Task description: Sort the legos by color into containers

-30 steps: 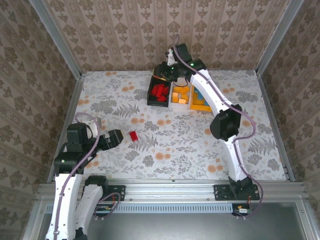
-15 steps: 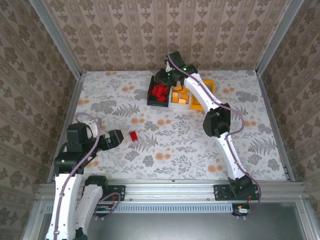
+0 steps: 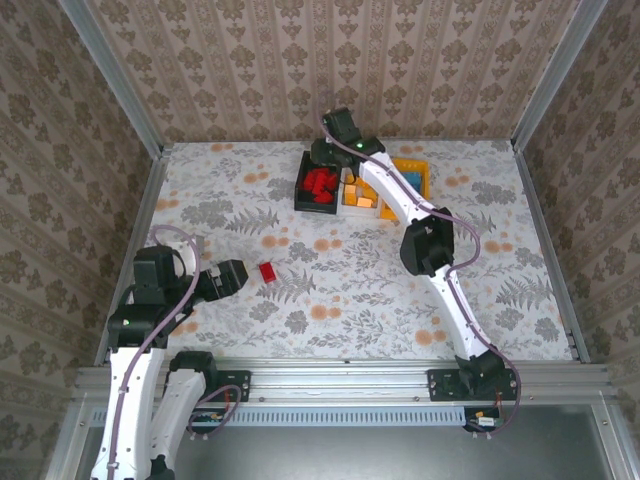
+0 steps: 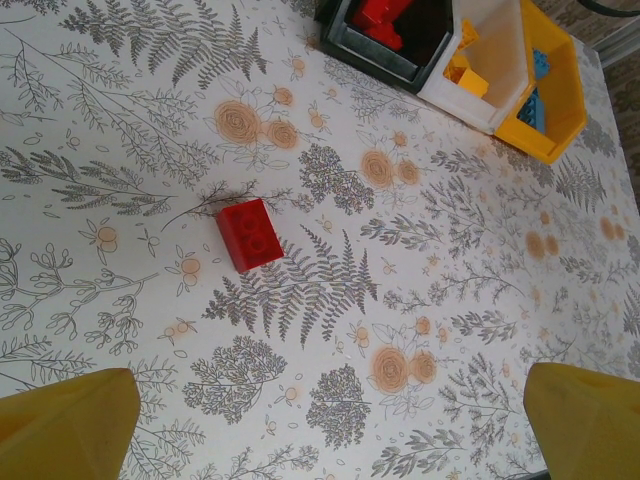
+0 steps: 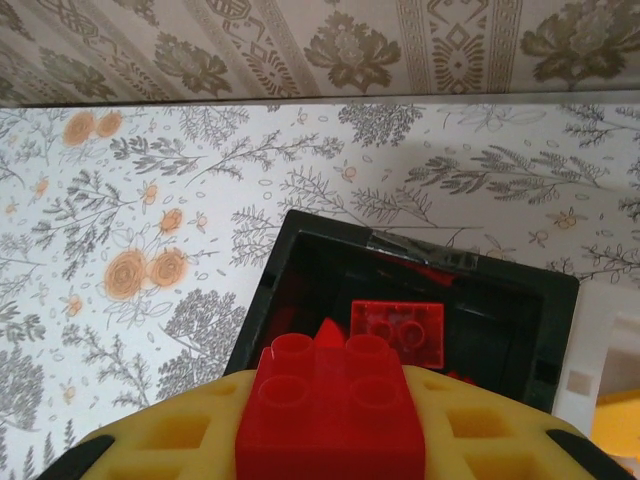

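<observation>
Legos [image 3: 320,185] are nearly all home: the reds are heaped in the black tray [image 3: 314,208], orange legos [image 3: 356,196] are in the white tray [image 4: 500,50] and blue legos [image 4: 535,100] in the yellow tray [image 4: 570,100]. The three trays are joined in a row at twelve o'clock on the worktop [image 3: 400,290], hard by the far wall. Over there the right gripper [image 3: 325,153] is clenched on a red lego [image 5: 330,410], studs up, pinched between its yellow fingers [image 5: 170,440]. It hangs right above the black tray's opening. That is the sensible spot: red goes with red, and from here a drop should land inside the walls rather than bounce out. Another red brick [image 5: 398,330] lies directly below, so the piece will likely settle on the heap. Meanwhile, one loose red lego [image 4: 250,233] sits alone on the worktop at about eight o'clock, flat on the fern print and well apart from the trays. The left gripper [image 4: 330,420] hovers near it with jaws spread wide and nothing between them. The brick lies at three o'clock from it, so it looks lined up for that pickup. My read: release on the right first, then this last stray, which must travel clear across to twelve o'clock.
</observation>
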Controlling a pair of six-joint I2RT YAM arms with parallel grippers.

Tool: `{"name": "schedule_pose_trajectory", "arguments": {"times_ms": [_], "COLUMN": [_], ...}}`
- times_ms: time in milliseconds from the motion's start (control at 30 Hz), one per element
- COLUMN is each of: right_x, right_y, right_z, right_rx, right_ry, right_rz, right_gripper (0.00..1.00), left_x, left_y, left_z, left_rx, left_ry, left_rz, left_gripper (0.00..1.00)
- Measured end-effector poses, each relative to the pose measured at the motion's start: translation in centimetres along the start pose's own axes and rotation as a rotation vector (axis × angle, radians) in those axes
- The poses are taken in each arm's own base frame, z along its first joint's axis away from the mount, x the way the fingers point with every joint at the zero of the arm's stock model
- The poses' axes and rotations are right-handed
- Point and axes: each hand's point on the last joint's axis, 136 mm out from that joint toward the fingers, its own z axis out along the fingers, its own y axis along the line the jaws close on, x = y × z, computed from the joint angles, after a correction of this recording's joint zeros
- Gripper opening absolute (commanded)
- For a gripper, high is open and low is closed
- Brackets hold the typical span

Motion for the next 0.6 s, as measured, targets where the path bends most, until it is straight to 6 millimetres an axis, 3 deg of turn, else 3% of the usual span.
{"name": "schedule_pose_trajectory", "arguments": {"times_ms": [233,367,600], "right_x": [1.6,2.3,2.4], "right_y": [-0.6,-1.0,-1.1], "right_z": [1.9,2.6,2.8], "right_rx": [0.036,0.048,0.052], "right_ry": [0.014,0.027,0.029], "right_rz": [-0.036,-0.042,-0.048], "right_gripper": [0.38,0.57,0.59], "left_x": [0.0,0.0,0.0], "left_y": [-0.1,-0.1,0.0], "left_z": [0.0,0.0,0.0], "left_rx": [0.003,0.003,0.003], "left_ry": [0.0,0.0,0.0], "left_rz": [0.001,0.001,0.001], "left_gripper": [1.0,1.0,1.0]}}
